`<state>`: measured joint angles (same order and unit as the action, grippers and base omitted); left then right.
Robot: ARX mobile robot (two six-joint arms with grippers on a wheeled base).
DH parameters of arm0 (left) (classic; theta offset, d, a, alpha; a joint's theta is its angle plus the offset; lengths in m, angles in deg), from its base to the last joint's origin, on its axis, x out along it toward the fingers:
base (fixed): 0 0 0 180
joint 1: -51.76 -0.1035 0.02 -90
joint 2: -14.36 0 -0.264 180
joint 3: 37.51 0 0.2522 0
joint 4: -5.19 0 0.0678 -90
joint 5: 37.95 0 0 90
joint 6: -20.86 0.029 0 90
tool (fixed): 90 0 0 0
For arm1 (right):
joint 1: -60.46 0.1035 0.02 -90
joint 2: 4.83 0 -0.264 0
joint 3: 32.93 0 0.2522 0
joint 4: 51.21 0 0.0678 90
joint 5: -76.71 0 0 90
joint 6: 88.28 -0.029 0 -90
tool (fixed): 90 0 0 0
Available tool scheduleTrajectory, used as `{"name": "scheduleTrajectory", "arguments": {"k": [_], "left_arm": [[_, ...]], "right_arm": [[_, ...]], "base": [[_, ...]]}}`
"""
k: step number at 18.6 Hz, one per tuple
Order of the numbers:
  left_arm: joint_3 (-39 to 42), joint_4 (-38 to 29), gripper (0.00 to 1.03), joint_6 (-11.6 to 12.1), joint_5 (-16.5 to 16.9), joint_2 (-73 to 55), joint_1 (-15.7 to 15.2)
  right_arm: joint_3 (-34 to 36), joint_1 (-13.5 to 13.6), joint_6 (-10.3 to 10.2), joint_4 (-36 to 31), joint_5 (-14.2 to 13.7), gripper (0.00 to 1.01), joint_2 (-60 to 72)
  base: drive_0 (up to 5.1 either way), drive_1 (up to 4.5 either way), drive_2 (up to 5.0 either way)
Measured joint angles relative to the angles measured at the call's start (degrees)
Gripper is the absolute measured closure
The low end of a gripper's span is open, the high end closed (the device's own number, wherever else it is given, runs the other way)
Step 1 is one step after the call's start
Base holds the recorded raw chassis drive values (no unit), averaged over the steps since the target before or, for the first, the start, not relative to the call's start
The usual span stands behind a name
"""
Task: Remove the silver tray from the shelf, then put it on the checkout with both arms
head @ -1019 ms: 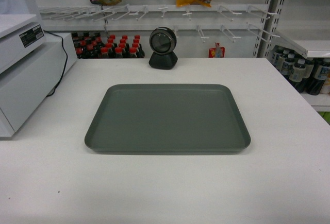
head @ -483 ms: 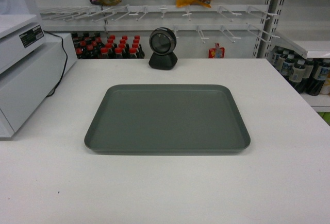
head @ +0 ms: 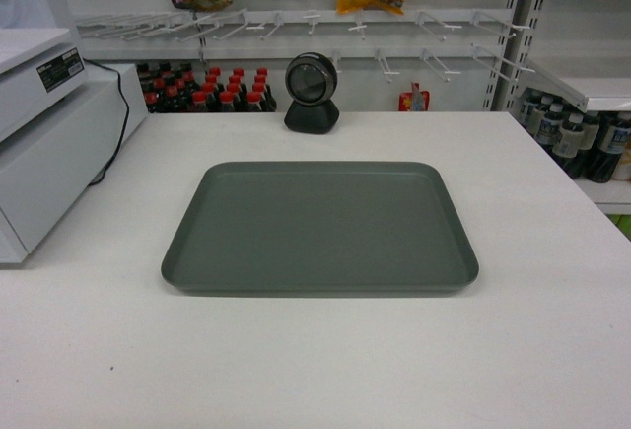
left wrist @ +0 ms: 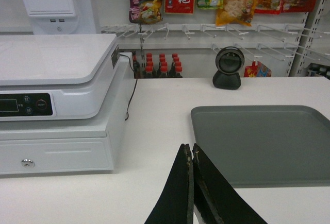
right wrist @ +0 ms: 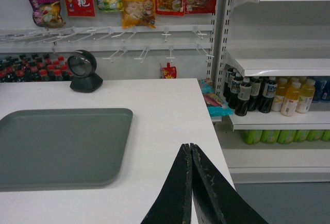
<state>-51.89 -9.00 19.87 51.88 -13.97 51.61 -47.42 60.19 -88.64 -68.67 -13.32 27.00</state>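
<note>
Left wrist view: silver tray [left wrist: 260,144] lies right of the closed left claw [left wrist: 191,154].

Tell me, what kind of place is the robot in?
It looks like a small shop, at the checkout counter. A white cash register stands on it, a black barcode scanner faces the front, snack packets hang on hooks, and drink bottles fill the side shelves.

The silver tray [head: 319,227] was a plain, unmarked dull grey-green against the plain white surface [head: 315,360]. Behind the tray, the round scanner [head: 312,92] was black, the bottles [head: 207,89] dark with red caps. The fingers [left wrist: 184,183] of both grippers were black, and the register [left wrist: 56,100] was white.
</note>
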Motion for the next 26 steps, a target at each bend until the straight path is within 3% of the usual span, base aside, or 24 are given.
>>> {"name": "scheduleTrajectory", "arguments": {"k": [21, 22, 23, 25, 26], "left_arm": [[0.0, 17.8, 1.02, 0.0, 0.0, 18.2, 0.0], [0.0, 19.2, 1.02, 0.0, 0.0, 19.2, 0.0], [0.0, 28.1, 1.02, 0.0, 0.2, 25.3, 0.0], [-0.3, 27.9, 1.02, 0.0, -0.1, 27.8, 0.1], [0.0, 28.6, 1.02, 0.0, 0.1, 27.8, 0.1]], "right_arm": [[0.0, 0.0, 0.0, 19.7, 0.0, 0.99, -20.4], [0.0, 0.0, 0.0, 20.3, 0.0, 0.99, -21.1], [0.0, 0.0, 0.0, 21.4, 0.0, 0.99, -22.0], [0.0, 0.0, 0.0, 31.7, 0.1, 0.99, -30.3], [-0.2, 0.3, 0.0, 30.4, 0.0, 0.99, -31.6]], "base": [[0.0, 0.00, 0.0], [0.0, 0.00, 0.0], [0.0, 0.00, 0.0], [0.0, 0.00, 0.0], [0.0, 0.00, 0.0]]}}
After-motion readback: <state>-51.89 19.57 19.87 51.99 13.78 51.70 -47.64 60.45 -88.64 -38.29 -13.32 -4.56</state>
